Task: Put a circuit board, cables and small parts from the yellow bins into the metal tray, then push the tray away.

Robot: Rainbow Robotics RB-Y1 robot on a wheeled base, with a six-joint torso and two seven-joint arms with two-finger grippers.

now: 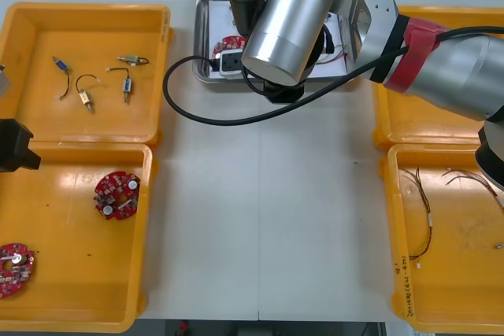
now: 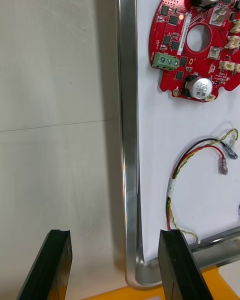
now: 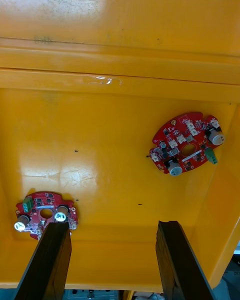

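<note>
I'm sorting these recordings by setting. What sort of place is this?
Likely an electronics kitting bench: yellow bins of sorted round red circuit boards, small wired parts and loose cables flank a metal tray that holds one board and a red and yellow cable.

Light table (image 1: 260, 218), faint seam lines across the top. Metal tray (image 1: 202, 37) sits flat at the far edge, middle. Left side: far left bin (image 1: 87, 10) and near left bin (image 1: 71, 194), both yellow, edge to edge. Right side: far right bin (image 1: 417, 125) and near right bin (image 1: 465, 273), yellow, likewise. Bare strip of table between the two pairs
</note>
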